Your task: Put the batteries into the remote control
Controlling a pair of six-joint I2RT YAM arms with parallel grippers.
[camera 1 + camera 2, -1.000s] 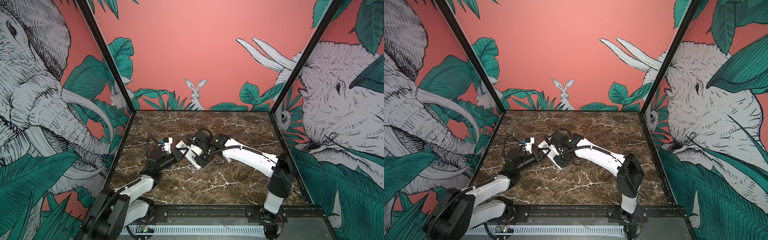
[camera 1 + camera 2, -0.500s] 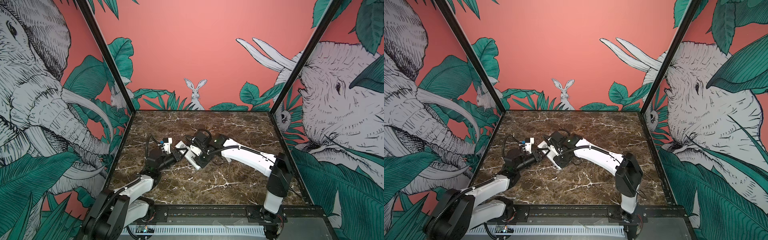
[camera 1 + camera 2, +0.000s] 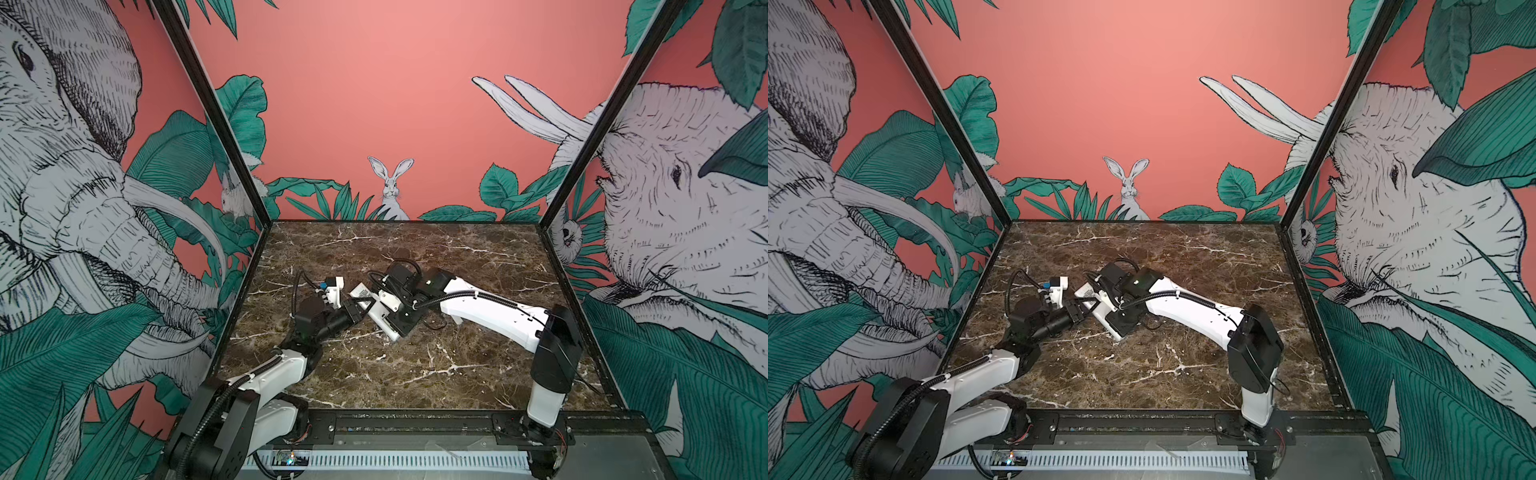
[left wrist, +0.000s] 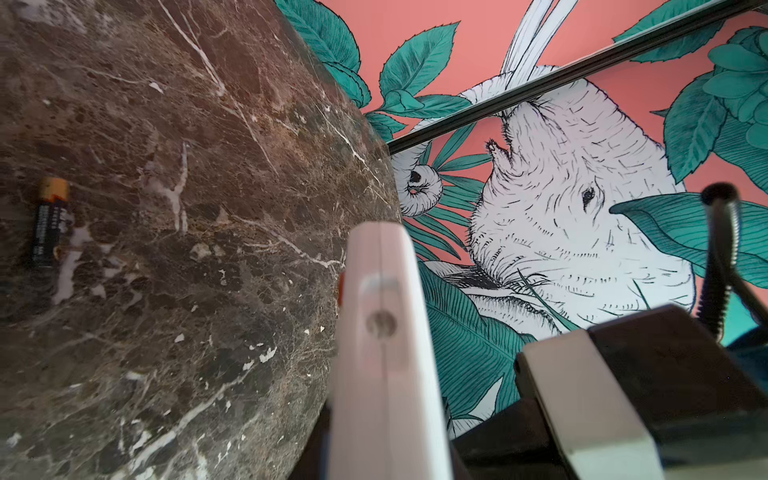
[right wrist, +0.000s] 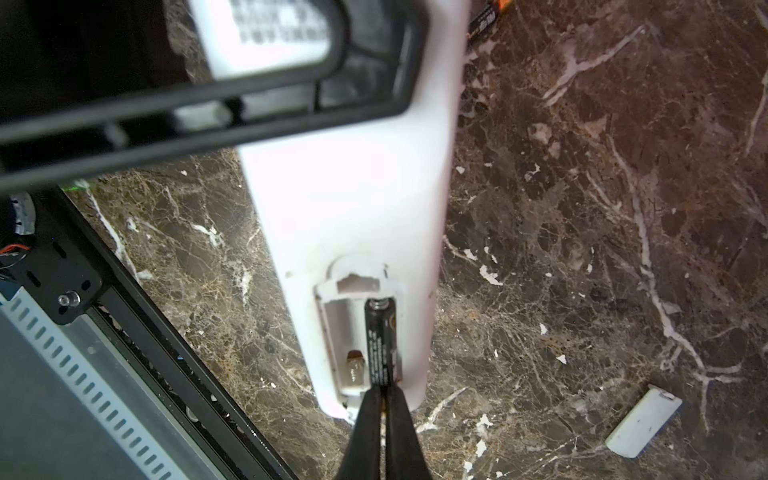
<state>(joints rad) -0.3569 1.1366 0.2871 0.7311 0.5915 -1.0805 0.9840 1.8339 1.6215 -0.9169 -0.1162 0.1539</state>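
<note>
So the remote control [image 5: 353, 199] is back-side-up toward the right wrist cam, over the marble tabletop [image 5: 582, 208], and the left tool [image 3: 358, 309] is clamped across it up near the label. The compartment is open. One battery [image 5: 379, 345] sits in one slot with the spring showing at its far tip, and the empty slot [image 5: 349, 332] beside it just shows its metal contact. The right tool [image 5: 384, 409] has its tips pressed together right at the near end of that battery, touching it as far as I can tell. The loose battery [image 4: 50, 224] lies flat on the tabletop, well apart from the remote. The white battery cover [image 5: 642, 419] is lying on the tabletop too, off to one side
</note>
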